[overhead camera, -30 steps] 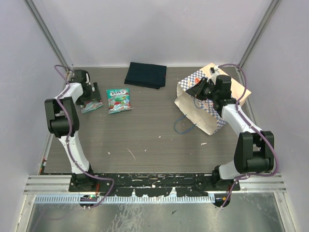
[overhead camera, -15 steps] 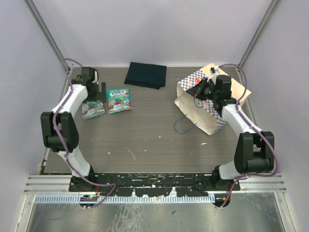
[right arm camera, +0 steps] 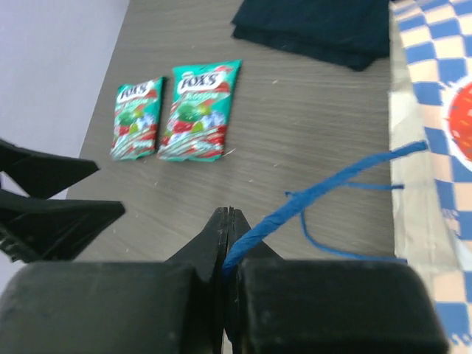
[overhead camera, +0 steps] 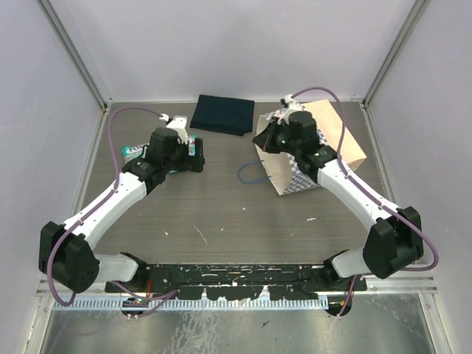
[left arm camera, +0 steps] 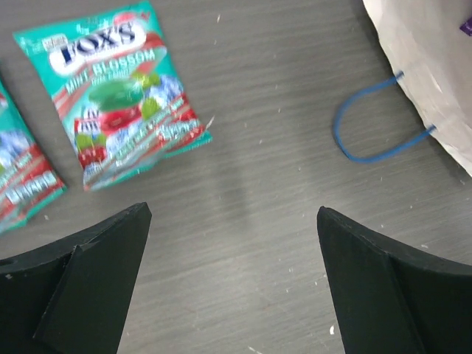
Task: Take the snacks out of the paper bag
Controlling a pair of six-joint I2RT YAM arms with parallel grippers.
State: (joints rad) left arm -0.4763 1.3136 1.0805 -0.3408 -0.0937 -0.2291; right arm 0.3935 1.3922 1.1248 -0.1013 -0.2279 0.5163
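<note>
Fingers (left arm camera: 96, 280) on the left gripper (left arm camera: 232, 221) are spread wide with nothing between them. It's hanging over bare tabletop (left arm camera: 258, 184) near the right-hand teal pouch (left arm camera: 118, 96).

Quite a bit moved compared to a second ago. That arm was tucked up toward the far-left corner over the other pouch (right arm camera: 136, 118), and now it's swung in toward the middle. Over on the right, the bag (overhead camera: 289, 179) got dragged left, out of the far-right corner and toward the middle of the far edge, and it turned a bit too. The right gripper (right arm camera: 227, 221) was over the bag then and is now out past its left end.

Orientation-wise, the two pouches lie flat side by side in the far-left part of the tabletop. Their long axes run roughly near-to-far, with the logo ends toward the far edge. A navy cloth (overhead camera: 223, 114) sits against the far edge, between the pouches and the bag. The bag is on its side, long axis roughly left-right, handle end pointing left. One blue handle (left arm camera: 361, 157) loops out loose on the tabletop.

Right fingers (right arm camera: 203, 251) are pinched tight on the other blue cord (right arm camera: 324, 188), which runs from the pinch up to the bag's rim. Can't see inside the bag from any view.
</note>
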